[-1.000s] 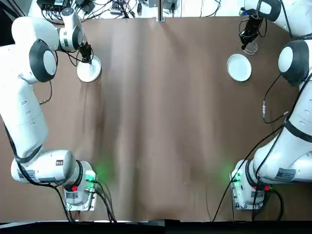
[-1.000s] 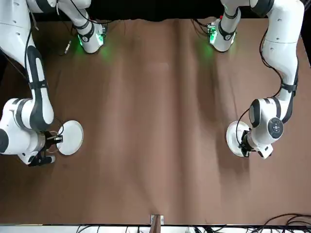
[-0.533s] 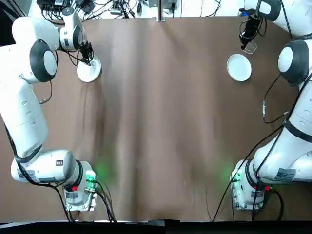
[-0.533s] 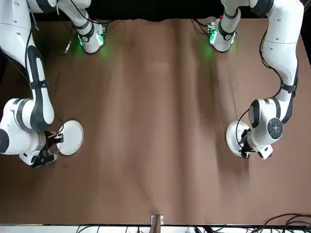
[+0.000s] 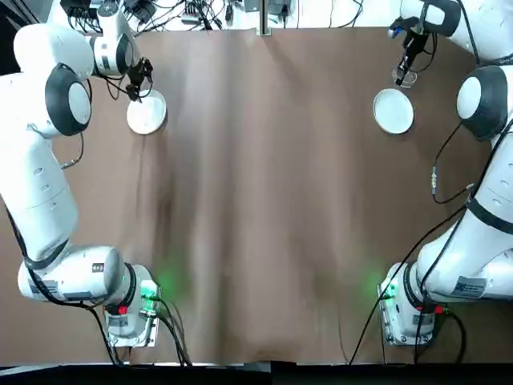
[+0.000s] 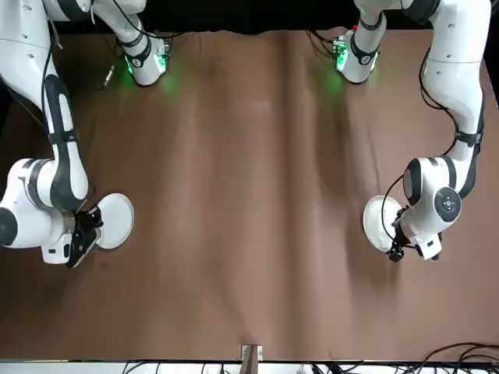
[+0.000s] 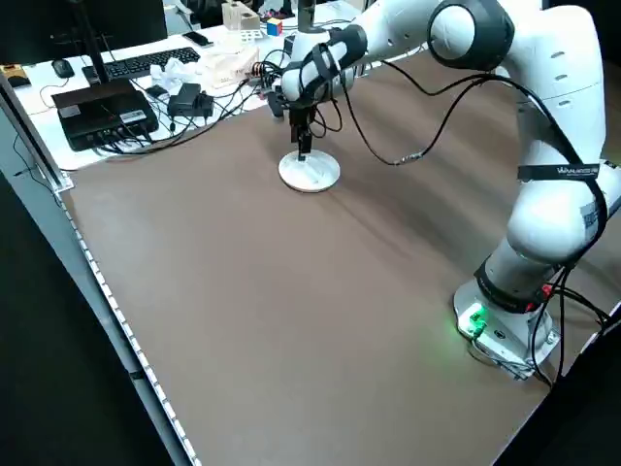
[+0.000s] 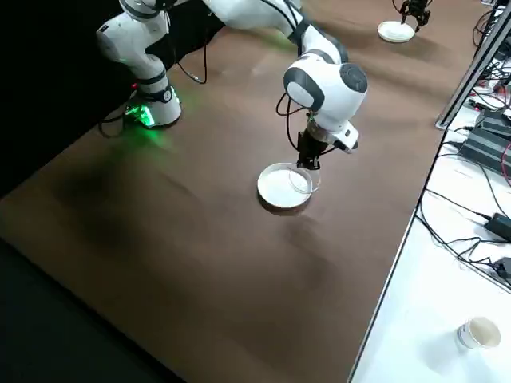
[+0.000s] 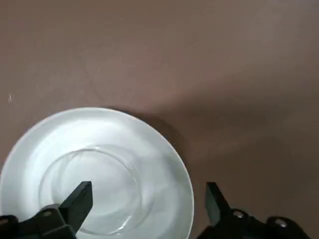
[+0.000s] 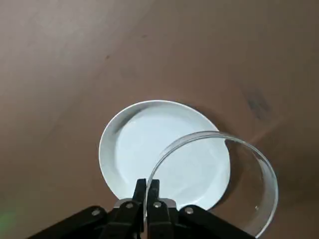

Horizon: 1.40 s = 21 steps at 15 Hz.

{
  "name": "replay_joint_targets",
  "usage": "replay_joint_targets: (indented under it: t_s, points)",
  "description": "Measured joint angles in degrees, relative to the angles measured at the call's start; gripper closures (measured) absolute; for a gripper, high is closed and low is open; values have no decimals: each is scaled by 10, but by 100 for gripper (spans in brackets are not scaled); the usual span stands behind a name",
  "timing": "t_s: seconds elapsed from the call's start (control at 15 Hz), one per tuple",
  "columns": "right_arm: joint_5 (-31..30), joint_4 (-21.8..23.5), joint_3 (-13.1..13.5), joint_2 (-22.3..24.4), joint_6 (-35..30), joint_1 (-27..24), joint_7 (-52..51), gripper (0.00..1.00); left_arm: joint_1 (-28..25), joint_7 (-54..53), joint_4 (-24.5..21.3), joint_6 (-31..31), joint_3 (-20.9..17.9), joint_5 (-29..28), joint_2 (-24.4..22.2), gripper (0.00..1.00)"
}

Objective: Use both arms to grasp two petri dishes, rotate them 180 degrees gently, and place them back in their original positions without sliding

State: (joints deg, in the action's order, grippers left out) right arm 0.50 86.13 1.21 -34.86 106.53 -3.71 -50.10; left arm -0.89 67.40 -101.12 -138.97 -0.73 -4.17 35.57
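Over the rim of the right white plate (image 10: 124,164) hangs one clear petri dish (image 10: 270,184), its wall pinched between the fingers of the right gripper (image 10: 145,182), which is at the far right part of the brown-covered table (image 5: 264,200). Part of the dish overhangs the plate; whether they touch I cannot tell. The other clear petri dish (image 9: 138,181) lies inside the left white plate (image 9: 172,172), at the far left. Above it the left gripper (image 9: 148,199) has its fingers spread, one over the dish and the other out past the plate's rim, holding nothing.

Both dishes look thin, light and stiff, probably slick and easy to crack or scratch. The side wall is the place to take hold — one finger inside, one outside — with a light squeeze, since a one-sided grip could let the dish swing as it turns. For the left one, I would centre the fingers on its wall before closing, and keep them off the plate's rim, which could drag the plate along.

Between the two plates there is wide open table, so the wrists can turn well apart. Less room lies towards the table's far edge (image 5: 208,32), with cables (image 5: 188,18) just beyond; I'd keep the turns on the near side of it.
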Motion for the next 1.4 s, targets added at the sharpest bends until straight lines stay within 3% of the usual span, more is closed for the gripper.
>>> replay_joint_targets:
  t_s: [0.27, 0.8, 1.2, 1.4]
  points:
    - [-1, 16, -1, -2, 0, 7, -145, 96, -2, -187, 2, 34, 2, -1, -37, 0]
    - [-40, 56, 0, -4, 14, 18, -306, 96, 0, -542, 2, 103, 31, -1, -103, 0]
    - [-42, 95, 2, -10, 48, 8, -365, 96, 2, -636, 6, 110, 47, -9, -148, 0]
    - [-42, 98, 3, -13, 46, -2, -383, 94, 2, -672, 27, 149, 55, -9, -169, 0]
